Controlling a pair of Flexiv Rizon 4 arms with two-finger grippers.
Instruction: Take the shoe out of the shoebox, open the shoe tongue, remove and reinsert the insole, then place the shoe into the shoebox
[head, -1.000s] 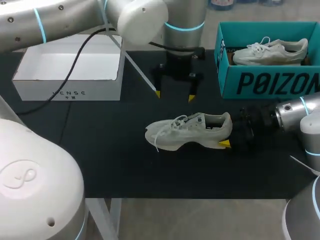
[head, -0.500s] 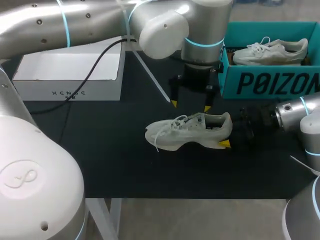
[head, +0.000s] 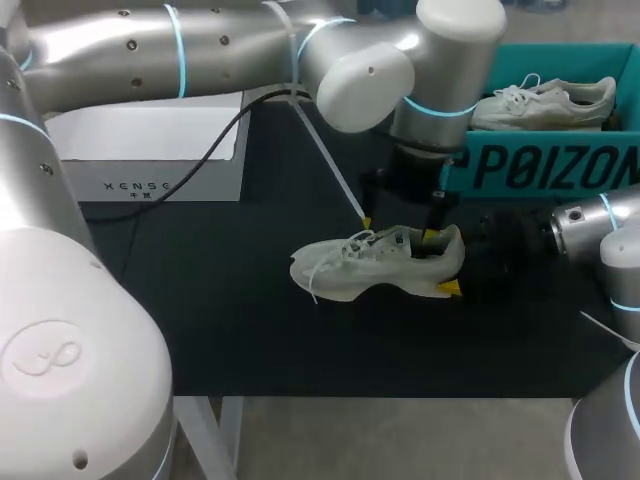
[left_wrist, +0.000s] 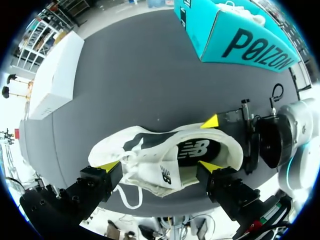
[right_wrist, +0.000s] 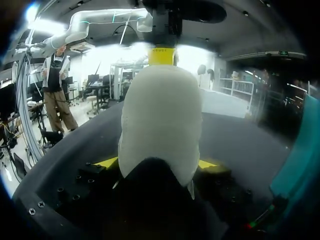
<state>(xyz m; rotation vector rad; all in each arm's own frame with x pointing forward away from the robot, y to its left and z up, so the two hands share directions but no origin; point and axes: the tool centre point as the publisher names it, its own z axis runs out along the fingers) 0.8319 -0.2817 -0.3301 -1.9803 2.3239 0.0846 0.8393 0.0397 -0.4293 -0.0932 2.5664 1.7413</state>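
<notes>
- The white shoe lies on its sole in the middle of the black tabletop, out of the box, toe to 9 o'clock and heel to 3 o'clock
- The teal shoebox stands at 2 o'clock from it, with a second shoe inside
- The right tool comes in from 3 o'clock and pinches the heel from both sides, which I'd say is the stiffest place to hold
- The left tool hangs over the opening, fingers spread; one tip is by the laces, the other at the collar
- It looks light and soft: the mesh upper would dent under a hard squeeze
- The tongue is floppy, so I'd take it at its free edge and fold it towards the toe
- The insole shows dark inside; thin and bendy, best caught at the heel end
</notes>
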